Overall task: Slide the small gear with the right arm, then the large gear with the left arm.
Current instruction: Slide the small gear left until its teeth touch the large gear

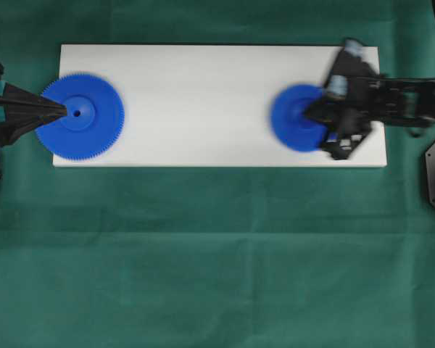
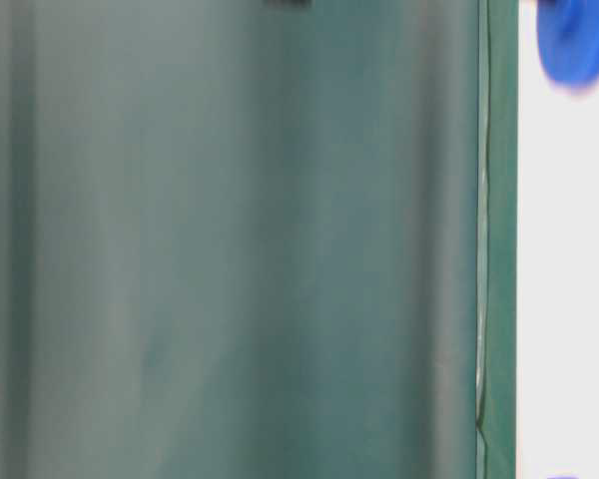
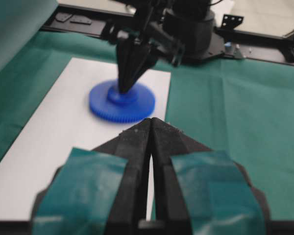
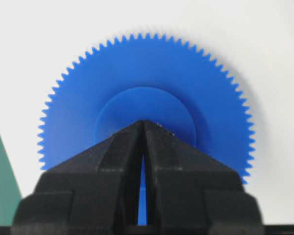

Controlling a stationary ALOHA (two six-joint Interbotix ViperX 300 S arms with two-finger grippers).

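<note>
Altogether two blue gears lay on one white board [image 1: 203,87], the large gear [image 1: 94,134] at its left end with the left arm's gripper [image 1: 61,111] pressed together on its hub, the small gear [image 1: 290,123] toward the right under the right arm's gripper [image 1: 309,113], likewise pressed together.
</note>
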